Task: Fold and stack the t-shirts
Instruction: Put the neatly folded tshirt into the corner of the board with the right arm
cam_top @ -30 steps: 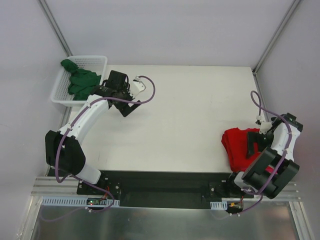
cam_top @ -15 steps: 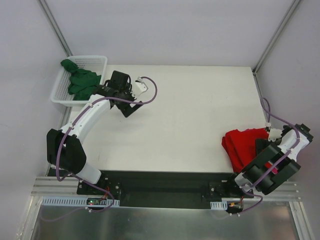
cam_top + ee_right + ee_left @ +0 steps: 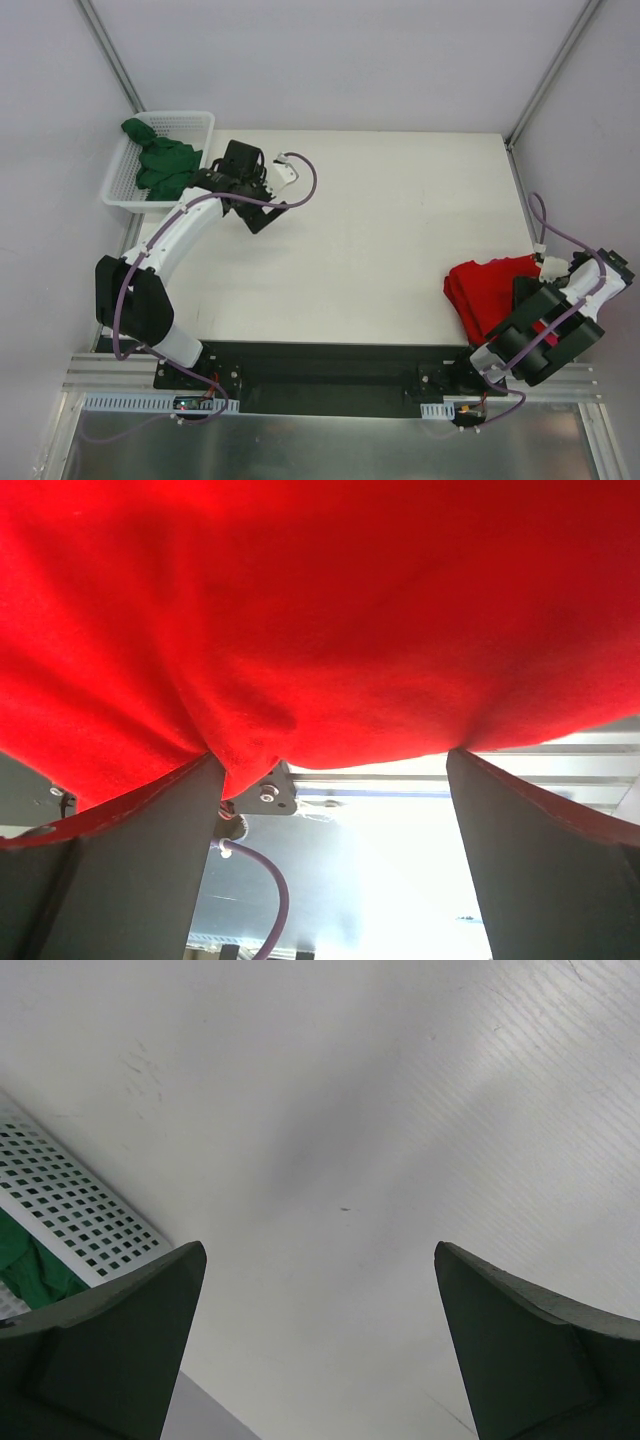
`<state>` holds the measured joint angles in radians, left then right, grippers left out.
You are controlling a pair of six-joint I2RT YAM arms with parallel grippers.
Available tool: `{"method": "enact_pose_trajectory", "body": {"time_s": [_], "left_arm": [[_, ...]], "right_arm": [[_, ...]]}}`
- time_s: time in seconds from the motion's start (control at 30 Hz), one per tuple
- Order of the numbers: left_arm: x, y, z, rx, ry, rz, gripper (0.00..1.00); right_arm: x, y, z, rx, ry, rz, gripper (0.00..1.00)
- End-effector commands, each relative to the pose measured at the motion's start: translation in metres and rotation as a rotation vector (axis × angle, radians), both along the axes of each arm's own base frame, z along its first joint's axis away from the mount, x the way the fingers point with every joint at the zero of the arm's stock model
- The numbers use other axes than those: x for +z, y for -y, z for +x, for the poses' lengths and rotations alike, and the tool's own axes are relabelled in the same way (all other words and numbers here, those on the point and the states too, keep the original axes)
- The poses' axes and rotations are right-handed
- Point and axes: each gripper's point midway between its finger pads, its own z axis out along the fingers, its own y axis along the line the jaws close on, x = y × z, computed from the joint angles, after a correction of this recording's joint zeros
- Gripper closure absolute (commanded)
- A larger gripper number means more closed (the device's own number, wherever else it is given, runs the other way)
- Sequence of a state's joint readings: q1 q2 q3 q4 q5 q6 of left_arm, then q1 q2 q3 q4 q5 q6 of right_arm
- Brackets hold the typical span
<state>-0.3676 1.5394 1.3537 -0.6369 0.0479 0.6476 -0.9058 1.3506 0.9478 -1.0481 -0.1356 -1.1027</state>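
Note:
A bright red t-shirt [image 3: 485, 290] lies bunched at the table's right edge. My right gripper [image 3: 524, 298] sits low at the shirt's right side, partly hidden under its own arm. In the right wrist view my right gripper [image 3: 330, 758] is open, with the red t-shirt [image 3: 320, 610] draped across the top of the view, touching the fingertips but not pinched. A dark green t-shirt [image 3: 160, 165] is heaped in the white mesh basket [image 3: 190, 120]. Just right of the basket my left gripper [image 3: 258, 212] hangs open over bare table; between the fingers of the left gripper [image 3: 320, 1250] there is nothing.
The basket wall [image 3: 80, 1220] and a bit of green t-shirt [image 3: 25, 1265] show at the left of the left wrist view. The white table [image 3: 380, 220] spans the middle. An aluminium rail and a purple cable [image 3: 270, 890] lie below the right gripper.
My right arm has moved slightly further right. My left gripper has shifted only slightly, staying beside the basket.

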Motion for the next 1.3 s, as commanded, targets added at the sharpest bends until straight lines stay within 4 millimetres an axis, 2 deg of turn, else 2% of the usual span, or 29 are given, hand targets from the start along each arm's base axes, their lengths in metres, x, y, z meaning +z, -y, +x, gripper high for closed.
{"method": "enact_pose_trajectory", "body": {"time_s": [0.0,0.23,0.53,0.8,1.0,1.13,1.27], "left_arm": [[0.015,0.008,0.007,-0.031,0.035,-0.01,0.01],[0.014,0.01,0.009,-0.033,0.036,-0.004,0.01],[0.014,0.014,0.012,-0.044,0.042,0.01,0.01],[0.012,0.015,0.012,-0.05,0.039,0.019,0.01],[0.012,0.014,0.012,-0.051,0.04,0.029,0.01],[0.011,0.014,0.011,-0.054,0.039,0.03,0.01],[0.009,0.016,0.012,-0.055,0.033,0.025,0.01]], "right_arm": [[0.003,-0.017,0.0,0.048,0.027,0.044,0.03],[0.0,-0.038,0.005,0.149,0.04,0.094,0.04],[-0.001,-0.056,0.015,0.255,0.044,0.085,0.04],[0.025,-0.034,0.028,0.235,0.055,-0.005,0.04],[0.041,-0.031,0.018,0.265,0.049,-0.071,0.04],[0.058,-0.031,0.03,0.247,0.133,-0.121,0.04],[0.053,-0.027,0.045,0.215,0.172,-0.146,0.03]]}}
